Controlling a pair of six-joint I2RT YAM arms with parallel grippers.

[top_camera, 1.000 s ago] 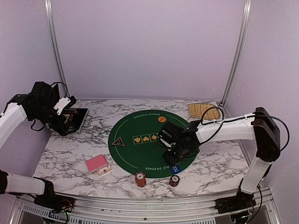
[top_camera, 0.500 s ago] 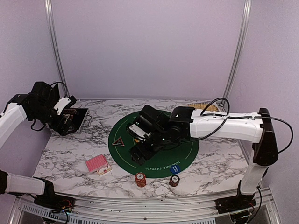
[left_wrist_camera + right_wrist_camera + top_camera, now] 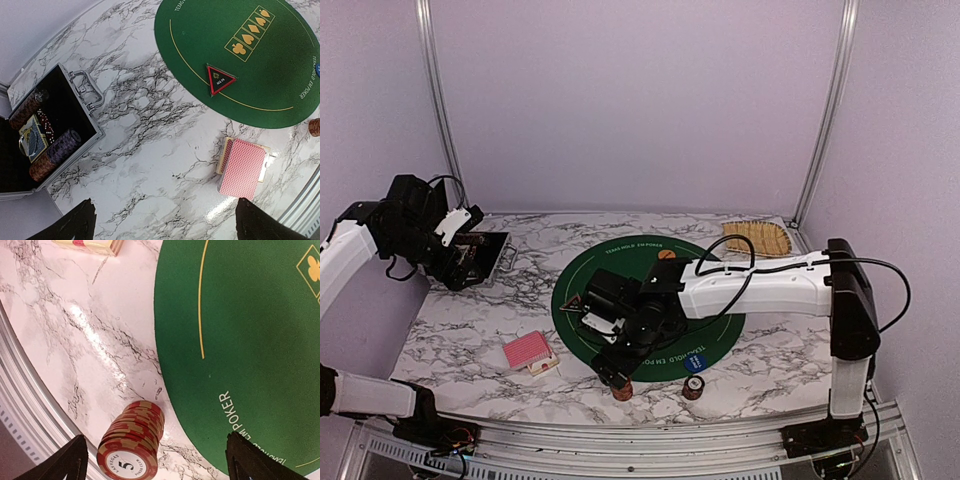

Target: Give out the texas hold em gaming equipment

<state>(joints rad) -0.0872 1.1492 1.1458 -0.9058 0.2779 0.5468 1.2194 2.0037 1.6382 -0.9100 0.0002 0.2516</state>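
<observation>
Spanning the table [image 3: 780,360] and its green poker mat [image 3: 630,262], the right arm [image 3: 760,290] hangs with right fingers [image 3: 70,462] spread wide above and either side of the upright red poker chip stack [image 3: 131,445], just off the mat's near edge; left fingers [image 3: 80,222], equally wide, hang well apart.

Red-and-tan poker chip stack [image 3: 131,445] upright beside round green mat [image 3: 250,340], black triangular marker [image 3: 220,80] on it, red-backed cards [image 3: 243,168] nearby

Marble tabletop [image 3: 790,345] w/ round green mat [image 3: 630,262] at ctr. Open case [image 3: 480,255] at 10 o'clock, woven tray [image 3: 757,238] at 2, card deck [image 3: 528,351] at 8. Red chip stack [image 3: 621,392] & darker chip stack [image 3: 693,387] near 6, just off mat edge.
</observation>
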